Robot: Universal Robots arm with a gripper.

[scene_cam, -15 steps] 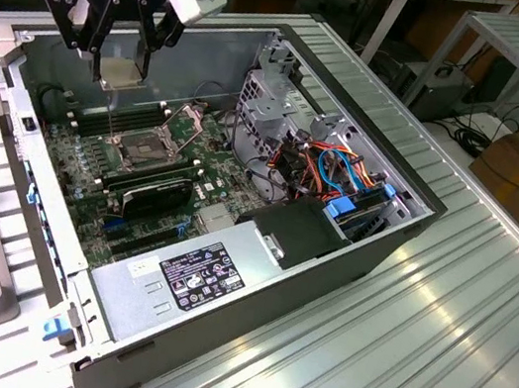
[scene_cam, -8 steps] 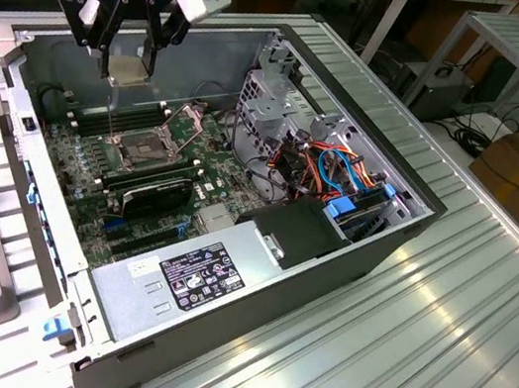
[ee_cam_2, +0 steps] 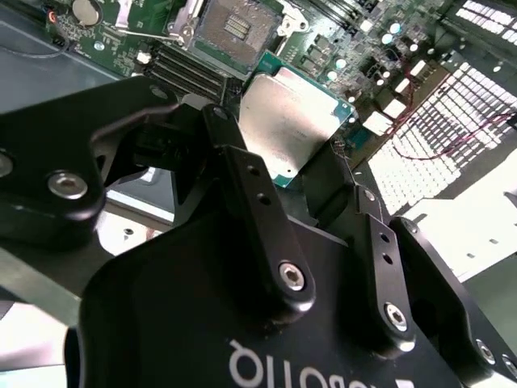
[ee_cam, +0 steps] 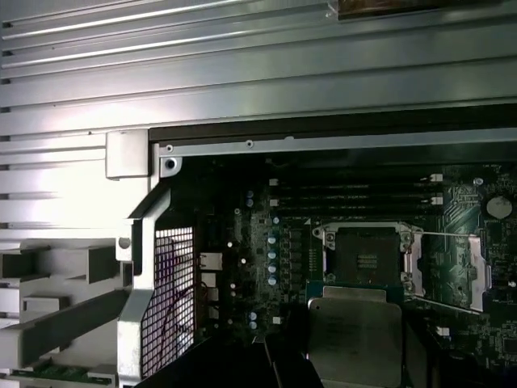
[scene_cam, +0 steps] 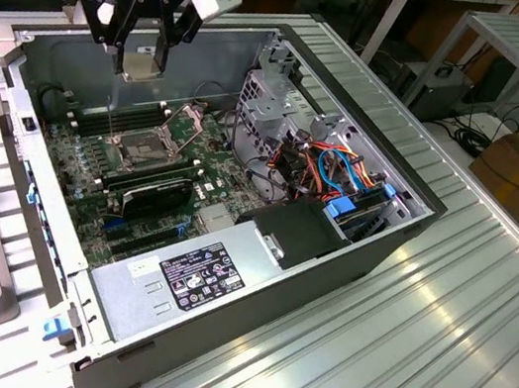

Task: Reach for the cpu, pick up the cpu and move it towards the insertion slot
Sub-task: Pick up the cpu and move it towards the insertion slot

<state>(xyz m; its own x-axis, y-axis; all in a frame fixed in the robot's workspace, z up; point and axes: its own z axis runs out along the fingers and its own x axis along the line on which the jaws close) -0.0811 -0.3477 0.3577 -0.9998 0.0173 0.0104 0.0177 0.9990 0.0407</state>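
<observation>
My gripper (scene_cam: 143,58) hangs over the far left part of the open computer case, shut on the cpu (scene_cam: 144,66), a thin silver-grey square held by its edges between the black fingers (ee_cam_2: 242,182). In both wrist views the cpu (ee_cam_2: 291,121) (ee_cam: 355,339) shows its metal face, clear of the board. The insertion slot (scene_cam: 143,144) lies on the green motherboard below and a little nearer than the chip. Its hinged plate (ee_cam: 462,267) is swung open and its dark centre (ee_cam: 367,259) (ee_cam_2: 234,28) is bare. The chip hovers well above the slot, apart from it.
Long black memory slots (scene_cam: 101,121) run beside the socket and a black heatsink block (scene_cam: 153,197) sits in front of it. A drive cage (scene_cam: 267,95), coloured cables (scene_cam: 343,174) and a power supply (scene_cam: 200,274) sit around the exterior view's middle. Case walls (scene_cam: 14,101) ring the board.
</observation>
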